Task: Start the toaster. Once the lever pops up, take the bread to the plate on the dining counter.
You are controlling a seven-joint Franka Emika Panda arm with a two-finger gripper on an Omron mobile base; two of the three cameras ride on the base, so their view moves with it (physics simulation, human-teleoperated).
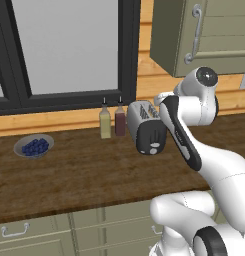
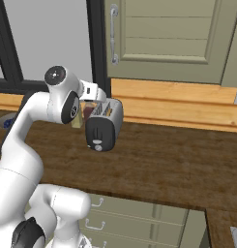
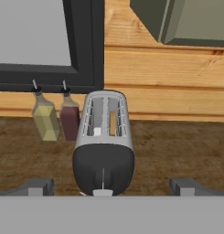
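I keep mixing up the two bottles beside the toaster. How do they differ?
The yellow bottle holds pale yellow-green liquid; the dark red bottle holds deep brownish-red liquid. The dark red bottle stands next to the toaster, while the yellow bottle is farther from it, on the window side. In the hand view the yellow bottle looks slightly broader. Both are upright on the wooden counter, close together, with thin pouring spouts.
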